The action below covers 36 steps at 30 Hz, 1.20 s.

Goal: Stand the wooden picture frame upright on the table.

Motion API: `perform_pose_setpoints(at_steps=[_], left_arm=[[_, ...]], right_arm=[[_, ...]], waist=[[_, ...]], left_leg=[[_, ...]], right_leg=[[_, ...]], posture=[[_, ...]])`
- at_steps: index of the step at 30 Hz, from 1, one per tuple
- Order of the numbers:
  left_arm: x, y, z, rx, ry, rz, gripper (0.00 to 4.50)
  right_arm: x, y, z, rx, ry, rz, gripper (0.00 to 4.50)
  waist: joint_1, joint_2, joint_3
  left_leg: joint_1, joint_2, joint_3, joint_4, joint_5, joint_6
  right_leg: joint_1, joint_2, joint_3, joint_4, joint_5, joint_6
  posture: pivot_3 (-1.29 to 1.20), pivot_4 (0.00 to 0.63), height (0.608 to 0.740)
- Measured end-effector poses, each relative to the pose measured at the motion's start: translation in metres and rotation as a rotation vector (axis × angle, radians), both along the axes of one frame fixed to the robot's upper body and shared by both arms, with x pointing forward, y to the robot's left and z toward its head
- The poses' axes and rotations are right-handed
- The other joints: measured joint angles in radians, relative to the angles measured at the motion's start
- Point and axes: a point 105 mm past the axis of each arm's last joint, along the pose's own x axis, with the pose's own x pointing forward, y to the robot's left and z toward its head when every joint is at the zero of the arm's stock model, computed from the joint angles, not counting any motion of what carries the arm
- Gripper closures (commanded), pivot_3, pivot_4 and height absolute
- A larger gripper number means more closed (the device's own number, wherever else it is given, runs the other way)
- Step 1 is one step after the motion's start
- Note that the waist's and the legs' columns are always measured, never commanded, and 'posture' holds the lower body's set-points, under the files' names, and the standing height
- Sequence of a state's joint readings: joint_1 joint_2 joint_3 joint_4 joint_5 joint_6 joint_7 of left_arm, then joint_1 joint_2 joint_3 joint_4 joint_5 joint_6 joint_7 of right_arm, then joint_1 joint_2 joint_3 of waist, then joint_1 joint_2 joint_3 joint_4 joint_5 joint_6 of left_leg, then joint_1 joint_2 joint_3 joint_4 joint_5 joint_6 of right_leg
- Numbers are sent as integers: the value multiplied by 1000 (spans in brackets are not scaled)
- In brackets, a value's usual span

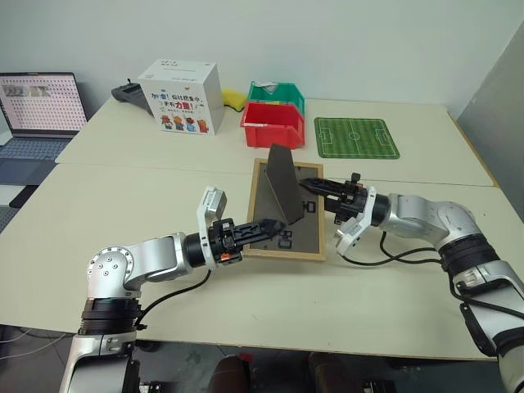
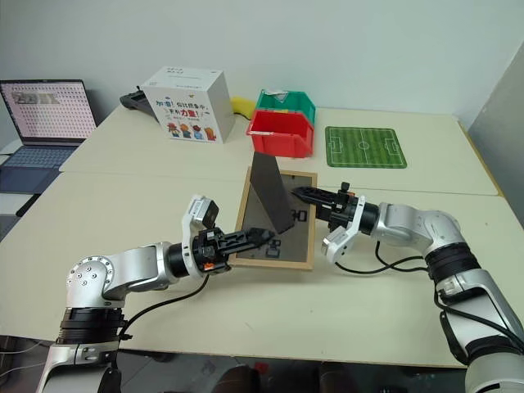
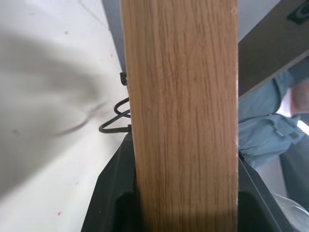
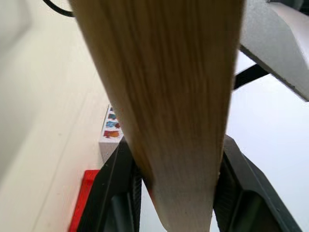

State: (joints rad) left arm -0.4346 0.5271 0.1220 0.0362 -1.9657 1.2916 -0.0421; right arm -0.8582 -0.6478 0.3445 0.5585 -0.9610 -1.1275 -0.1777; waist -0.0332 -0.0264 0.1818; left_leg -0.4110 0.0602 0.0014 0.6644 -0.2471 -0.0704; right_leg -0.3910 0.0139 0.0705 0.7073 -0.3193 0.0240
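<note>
The wooden picture frame (image 1: 299, 229) is held well above the middle of the table (image 1: 147, 196), dark back panel up, its fold-out stand (image 1: 284, 190) sticking up. It does not touch the tabletop. My left gripper (image 1: 266, 228) comes in level from the left and is shut on the frame's near left edge. In the left wrist view the light wood rim (image 3: 183, 121) sits between the black fingers (image 3: 113, 193). My right gripper (image 1: 315, 187) reaches in from the right, shut on the far right edge; the rim (image 4: 169, 96) sits between its fingers (image 4: 111, 193).
Behind the frame stand a red bin (image 1: 273, 125) and a green bin (image 1: 278, 94). A green football-pitch mat (image 1: 356, 137) lies at the back right. A white printed box (image 1: 180, 97) stands at the back left, with a laptop (image 1: 37, 110) at the far left.
</note>
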Motion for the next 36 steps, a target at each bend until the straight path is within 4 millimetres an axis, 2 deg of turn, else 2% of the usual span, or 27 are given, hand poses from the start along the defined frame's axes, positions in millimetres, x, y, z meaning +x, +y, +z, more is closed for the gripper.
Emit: perform_pose_setpoints(at_steps=[1,5,9,11,14,16,19,22,24,26,30,35,36], left_arm=[[1,0,0,0,-2,5,2557],[3,4,2,40,-33,49,1746],[7,16,0,68,-32,99,860],[11,31,7,83,-55,157,499],[19,69,18,136,-118,336,15],[13,87,21,247,-199,413,0],[0,88,22,405,-344,425,0],[-3,89,9,677,-541,459,0],[-3,89,6,797,-698,465,0],[-3,90,4,849,-789,464,0],[-4,92,-1,870,-858,486,0],[-9,92,-16,893,-878,440,0],[-9,91,-16,887,-884,439,0]], right_arm=[[0,0,0,0,0,1,3082],[2,-2,-8,-22,36,-8,3223],[10,-8,-12,-9,156,-61,3223],[11,-8,-12,0,219,-65,3223],[15,-6,-13,102,418,-92,3223],[20,-3,-20,185,633,-119,3223],[27,8,-34,244,922,-129,3223],[33,21,-46,350,1291,-96,3223],[30,27,-55,357,1550,-57,3223],[25,29,-62,335,1717,-33,3223],[22,31,-63,292,1944,5,3223],[23,26,-80,269,2041,-1,3223],[23,27,-81,271,2047,4,2873]], waist=[[0,0,0],[0,0,0],[-1,0,0],[-5,0,0],[-14,0,0],[-19,0,0],[-16,0,0],[-13,2,1],[-7,2,1],[1,2,2],[2,3,2],[1,3,2],[1,3,2]], left_leg=[[0,0,0,0,0,0],[2,0,1,0,0,0],[2,0,0,0,0,0],[2,1,0,0,0,1],[3,4,-1,-1,-1,1],[3,4,-2,-2,-1,1],[3,3,-2,-2,-1,1],[4,2,-1,-2,-1,1],[3,1,0,-3,-1,1],[3,1,1,-3,-2,3],[2,1,2,-3,-4,7],[2,1,3,-4,-5,8],[2,1,3,-3,-5,8]], right_leg=[[0,0,0,0,0,0],[1,0,1,0,0,0],[1,0,0,0,0,0],[2,0,0,0,0,0],[3,0,0,-1,0,0],[3,-1,-1,-1,0,0],[4,-1,-1,-1,0,0],[4,1,-1,-2,0,-1],[3,1,-1,-2,0,-1],[3,2,-1,-3,0,-1],[2,2,-1,-4,0,-1],[1,3,-1,-5,0,-1],[2,2,-1,-5,0,-1]], posture=[[0,150,740],[0,150,740],[0,150,740],[0,150,740],[0,150,740],[0,150,740],[0,150,740],[0,150,740],[0,150,740],[0,150,740],[0,150,740],[0,150,740],[0,150,740]])
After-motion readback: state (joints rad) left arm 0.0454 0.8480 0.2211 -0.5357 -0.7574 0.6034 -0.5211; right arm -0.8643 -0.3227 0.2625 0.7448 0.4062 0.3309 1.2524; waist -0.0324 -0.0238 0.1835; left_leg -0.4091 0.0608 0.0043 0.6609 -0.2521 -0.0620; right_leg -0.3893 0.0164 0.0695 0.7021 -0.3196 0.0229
